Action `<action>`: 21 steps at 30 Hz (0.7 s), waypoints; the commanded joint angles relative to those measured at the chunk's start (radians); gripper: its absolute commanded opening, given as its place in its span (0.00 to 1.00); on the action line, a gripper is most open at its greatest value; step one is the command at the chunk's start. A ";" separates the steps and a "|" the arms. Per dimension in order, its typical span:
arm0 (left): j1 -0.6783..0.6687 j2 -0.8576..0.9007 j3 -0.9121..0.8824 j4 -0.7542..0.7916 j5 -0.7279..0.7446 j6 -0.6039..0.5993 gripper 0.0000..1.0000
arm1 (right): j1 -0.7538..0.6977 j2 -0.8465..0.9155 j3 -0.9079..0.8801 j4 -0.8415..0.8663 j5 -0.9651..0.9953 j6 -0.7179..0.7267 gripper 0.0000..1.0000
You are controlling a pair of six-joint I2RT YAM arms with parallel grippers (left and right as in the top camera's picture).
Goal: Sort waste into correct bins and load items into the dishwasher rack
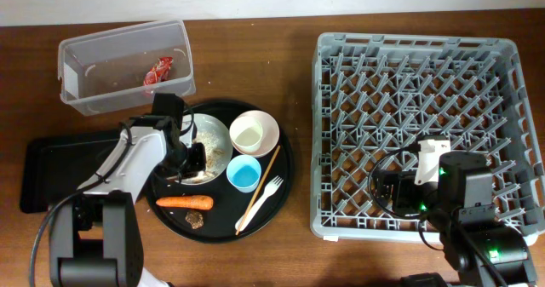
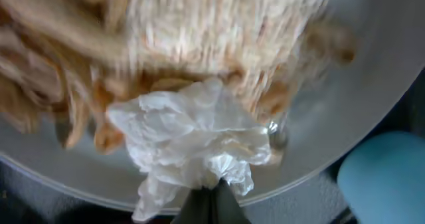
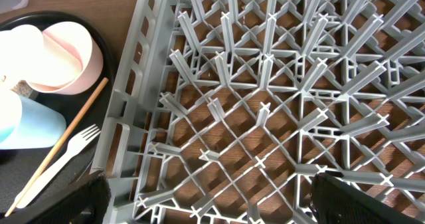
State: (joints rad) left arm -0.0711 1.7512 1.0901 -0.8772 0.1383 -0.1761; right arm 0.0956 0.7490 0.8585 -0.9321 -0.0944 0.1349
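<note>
My left gripper (image 1: 195, 157) is over the pale grey plate (image 1: 218, 135) on the round black tray. In the left wrist view its jaws (image 2: 211, 199) are shut on the crumpled white tissue (image 2: 192, 141), which lies beside the beige food scraps (image 2: 199, 31) on the plate (image 2: 345, 98). The red wrapper (image 1: 158, 71) lies in the clear tub (image 1: 77, 61). The carrot (image 1: 185, 202), cream bowl (image 1: 254, 133), blue cup (image 1: 243, 173) and white fork (image 1: 262, 200) sit on the round tray. My right gripper (image 3: 206, 197) is open and empty above the grey rack (image 1: 341, 227), a little left of its centre.
The shallow black rectangular tray (image 1: 43, 172) lies at the left, partly under my left arm. A wooden chopstick (image 1: 258, 187) lies across the round tray (image 1: 285, 176). A small brown scrap (image 1: 194, 220) sits near the tray's front edge.
</note>
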 commanded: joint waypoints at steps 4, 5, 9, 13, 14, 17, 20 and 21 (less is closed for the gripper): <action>0.000 -0.105 0.169 -0.150 -0.005 0.006 0.00 | 0.006 -0.006 0.017 0.000 0.002 0.005 0.99; 0.000 -0.129 0.187 -0.150 -0.005 0.006 0.00 | 0.006 -0.006 0.017 0.000 0.002 0.005 0.99; 0.002 -0.170 0.210 -0.101 -0.061 0.005 0.00 | 0.006 -0.006 0.017 0.000 0.002 0.005 0.99; 0.053 -0.170 0.214 0.195 -0.170 0.006 0.00 | 0.006 -0.006 0.017 0.000 0.002 0.005 0.99; 0.071 -0.169 0.214 0.282 -0.172 0.005 0.00 | 0.006 -0.006 0.017 0.000 0.002 0.005 0.99; 0.109 -0.149 0.214 0.507 -0.173 0.005 0.00 | 0.006 -0.006 0.017 -0.008 0.002 0.005 0.99; 0.132 -0.030 0.214 0.755 -0.195 0.005 0.00 | 0.006 -0.006 0.017 -0.008 0.002 0.005 0.99; 0.135 0.012 0.214 0.811 -0.195 0.005 0.00 | 0.006 -0.006 0.017 -0.008 0.002 0.005 0.99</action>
State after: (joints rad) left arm 0.0509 1.6543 1.3003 -0.1509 -0.0345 -0.1761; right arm 0.0956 0.7490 0.8604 -0.9413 -0.0944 0.1352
